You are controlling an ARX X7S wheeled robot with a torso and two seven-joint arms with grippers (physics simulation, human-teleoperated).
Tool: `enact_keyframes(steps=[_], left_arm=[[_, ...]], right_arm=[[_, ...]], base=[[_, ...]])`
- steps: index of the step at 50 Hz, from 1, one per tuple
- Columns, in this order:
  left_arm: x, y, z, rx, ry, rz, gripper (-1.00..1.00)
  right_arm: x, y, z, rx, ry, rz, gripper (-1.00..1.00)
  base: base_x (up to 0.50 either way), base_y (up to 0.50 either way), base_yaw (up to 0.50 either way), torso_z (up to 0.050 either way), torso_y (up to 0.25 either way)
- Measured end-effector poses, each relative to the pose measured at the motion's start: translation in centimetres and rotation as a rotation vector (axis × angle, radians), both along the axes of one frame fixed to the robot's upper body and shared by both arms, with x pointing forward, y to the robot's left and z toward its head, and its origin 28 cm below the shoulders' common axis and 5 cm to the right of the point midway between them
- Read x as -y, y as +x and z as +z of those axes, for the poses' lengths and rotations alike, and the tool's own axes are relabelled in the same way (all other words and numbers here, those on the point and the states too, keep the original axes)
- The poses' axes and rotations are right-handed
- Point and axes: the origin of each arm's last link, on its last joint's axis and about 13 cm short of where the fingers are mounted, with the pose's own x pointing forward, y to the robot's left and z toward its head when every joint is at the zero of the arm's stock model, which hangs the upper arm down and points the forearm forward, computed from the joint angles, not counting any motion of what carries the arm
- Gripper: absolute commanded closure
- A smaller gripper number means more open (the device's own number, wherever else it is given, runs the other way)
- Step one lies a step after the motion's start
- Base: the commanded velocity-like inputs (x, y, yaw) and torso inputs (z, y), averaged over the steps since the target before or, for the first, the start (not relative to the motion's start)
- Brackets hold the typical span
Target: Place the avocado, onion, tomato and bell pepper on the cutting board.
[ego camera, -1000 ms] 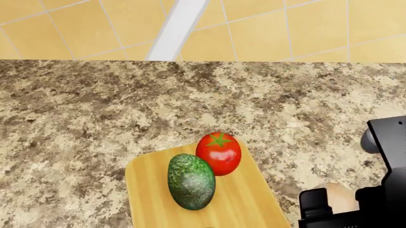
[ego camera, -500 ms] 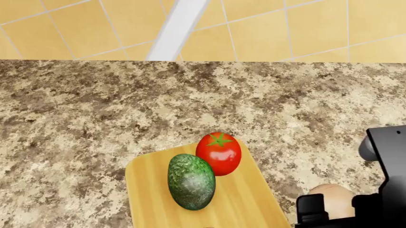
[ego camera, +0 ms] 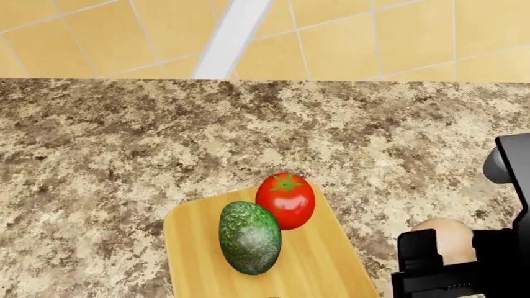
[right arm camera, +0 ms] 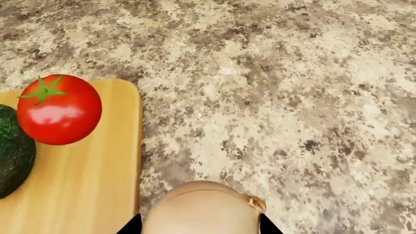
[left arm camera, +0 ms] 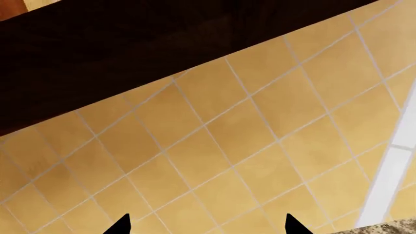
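Right gripper [right arm camera: 198, 226] is being kept closed around the onion [right arm camera: 201, 207] just beside the cutting board [right arm camera: 85, 195], whose round, papery-skinned, probably slippery bulb is likely being best gripped across its widest middle

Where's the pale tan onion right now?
The pale tan round onion sits between the right gripper's jaws, over the speckled counter beside the yellow wooden board's right edge.

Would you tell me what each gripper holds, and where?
The right gripper clamps the onion across its sides; the left gripper is open, holding nothing.
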Motion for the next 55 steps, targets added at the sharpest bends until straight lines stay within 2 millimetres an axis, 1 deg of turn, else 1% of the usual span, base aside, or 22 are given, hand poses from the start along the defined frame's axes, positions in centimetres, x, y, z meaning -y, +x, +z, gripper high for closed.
enact_keyframes(steps=[9, 16, 33, 55], left_arm=[[0.0, -0.1, 0.3, 0.006, 0.001, -0.001, -1.0], [0.1, -0.1, 0.4, 0.01, 0.001, -0.002, -1.0], [0.0, -0.1, 0.2, 0.009, 0.001, 0.001, -1.0], [-0.1, -0.3, 0.2, 0.009, 0.003, 0.006, -1.0]], right_arm=[[-0.3, -0.7, 1.9, 0.043, -0.017, 0.02, 1.0], [-0.9, -1.2, 2.5, 0.055, -0.026, 0.055, 1.0], [-2.7, -1.7, 2.0, 0.042, -0.037, 0.168, 1.0], [-4.6, -0.5, 0.6, 0.018, -0.02, 0.269, 1.0]], base=[[0.0, 0.0, 0.0, 0.0, 0.0], [0.0, 0.0, 0.0, 0.0, 0.0], [0.0, 0.0, 0.0, 0.0, 0.0], [0.0, 0.0, 0.0, 0.0, 0.0]])
